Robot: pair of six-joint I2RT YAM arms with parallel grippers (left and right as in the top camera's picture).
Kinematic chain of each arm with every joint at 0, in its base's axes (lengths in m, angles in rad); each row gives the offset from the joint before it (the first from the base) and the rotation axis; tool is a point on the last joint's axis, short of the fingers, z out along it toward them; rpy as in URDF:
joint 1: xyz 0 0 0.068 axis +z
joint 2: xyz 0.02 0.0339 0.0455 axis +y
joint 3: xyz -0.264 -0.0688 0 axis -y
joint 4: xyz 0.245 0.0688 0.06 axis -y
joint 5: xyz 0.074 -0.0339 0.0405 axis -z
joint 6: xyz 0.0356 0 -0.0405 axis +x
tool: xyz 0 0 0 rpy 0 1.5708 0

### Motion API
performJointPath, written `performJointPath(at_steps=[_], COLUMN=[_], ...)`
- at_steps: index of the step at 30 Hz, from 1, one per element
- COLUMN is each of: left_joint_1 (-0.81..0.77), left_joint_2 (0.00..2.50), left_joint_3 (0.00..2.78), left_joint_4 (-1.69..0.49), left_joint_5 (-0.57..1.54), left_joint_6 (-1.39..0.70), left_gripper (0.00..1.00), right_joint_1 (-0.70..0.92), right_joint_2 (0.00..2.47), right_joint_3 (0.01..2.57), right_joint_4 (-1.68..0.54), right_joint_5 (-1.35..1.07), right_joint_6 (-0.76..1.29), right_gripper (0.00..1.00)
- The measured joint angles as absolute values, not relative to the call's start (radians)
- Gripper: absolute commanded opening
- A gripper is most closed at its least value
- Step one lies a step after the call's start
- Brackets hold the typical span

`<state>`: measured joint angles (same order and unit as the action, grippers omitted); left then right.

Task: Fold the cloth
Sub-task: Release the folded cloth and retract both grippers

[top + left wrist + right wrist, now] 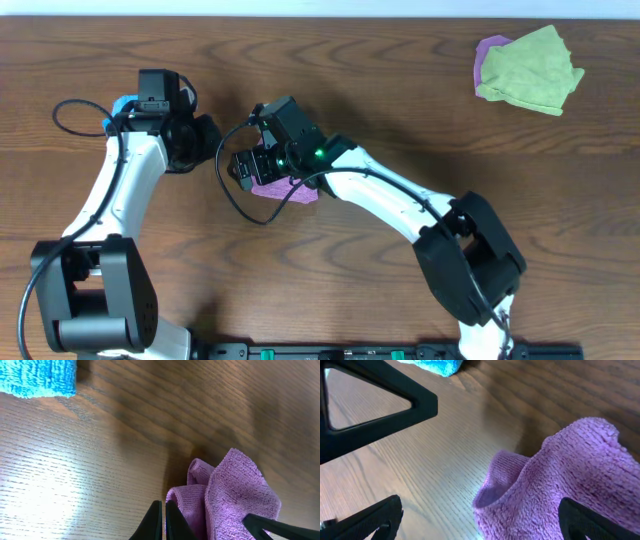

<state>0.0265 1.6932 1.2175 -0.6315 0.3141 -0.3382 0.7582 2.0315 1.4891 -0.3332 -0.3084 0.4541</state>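
Purple cloth (290, 192) lies bunched on your worktop (400, 90). Your right hand (480, 502) is spread directly over it; your left hand (202, 510), also spread, sits near, far-left.

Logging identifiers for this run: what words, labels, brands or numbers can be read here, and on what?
None: no text shows on the purple cloth, the blue cloth, the green cloth, the left arm, the right arm or the table. The right arm bears only a green light.
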Motion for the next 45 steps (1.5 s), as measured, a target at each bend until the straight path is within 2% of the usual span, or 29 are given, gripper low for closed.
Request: performJointPath(at_steps=[8,15,17,19,20,21,27,34,40,45], left_joint_1=[0.064,0.066,0.066,0.066,0.066,0.066,0.066,0.066,0.066,0.066], left_joint_2=[1.605,1.58,1.579,1.575,1.572,1.567,1.533,1.464,1.378,1.322], left_joint_3=[1.217,1.217,1.217,1.217,1.217,1.217,1.217,1.217,1.217,1.217], left_joint_4=[-0.643,-0.675,-0.69,-0.705,-0.711,-0.717,-0.736,-0.751,-0.772,-0.804], left_joint_5=[0.314,0.314,0.314,0.314,0.315,0.315,0.332,0.346,0.359,0.374], left_joint_6=[-0.334,-0.331,-0.327,-0.324,-0.324,-0.322,-0.33,-0.344,-0.361,-0.375], left_gripper=[0.14,0.29,0.39,0.65,0.86,0.95,0.95,0.96,0.96,0.95], right_joint_1=[0.682,0.591,0.573,0.548,0.538,0.522,0.398,0.253,0.184,0.154], right_joint_2=[1.958,1.827,1.779,1.702,1.673,1.632,1.405,1.038,0.72,0.538], right_joint_3=[1.496,1.496,1.496,1.497,1.497,1.497,1.451,1.203,1.005,0.95], right_joint_4=[-0.552,-0.731,-0.787,-0.867,-0.893,-0.93,-1.046,-1.063,-1.066,-1.088], right_joint_5=[-0.231,-0.148,-0.126,-0.085,-0.074,-0.052,0.022,0.047,0.056,0.1], right_joint_6=[0.393,0.282,0.254,0.22,0.208,0.195,0.139,0.109,0.111,0.176], right_gripper=[0.99,0.99,0.99,0.99,0.99,0.99,0.99,0.99,0.99,0.99])
